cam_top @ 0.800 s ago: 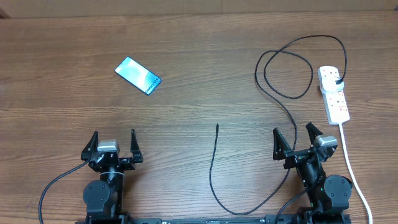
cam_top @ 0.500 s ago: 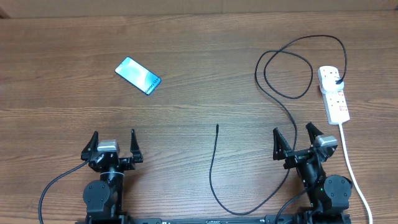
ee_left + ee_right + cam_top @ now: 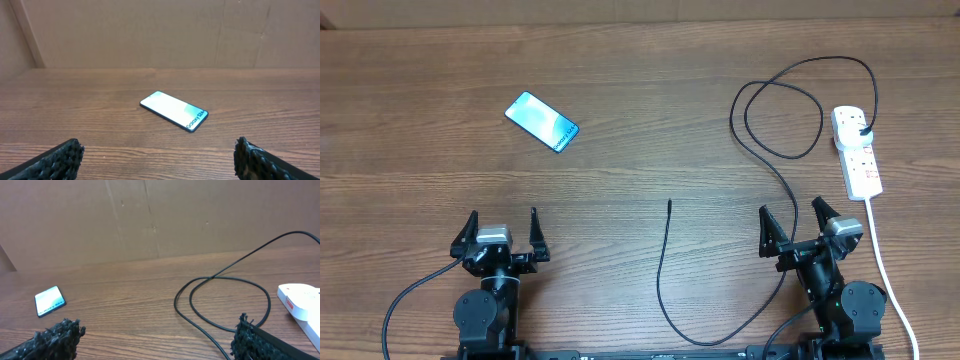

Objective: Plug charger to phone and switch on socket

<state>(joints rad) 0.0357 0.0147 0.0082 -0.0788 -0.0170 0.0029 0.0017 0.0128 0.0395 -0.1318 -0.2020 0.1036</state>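
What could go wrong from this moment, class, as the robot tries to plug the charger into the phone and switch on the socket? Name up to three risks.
1. The phone lies flat and unheld; pushing the connector in may slide it.
2. The charger loops beside the socket; pulling its tip toward the phone may drag the socket.
3. The charger also runs close by the right pincer and may snag.
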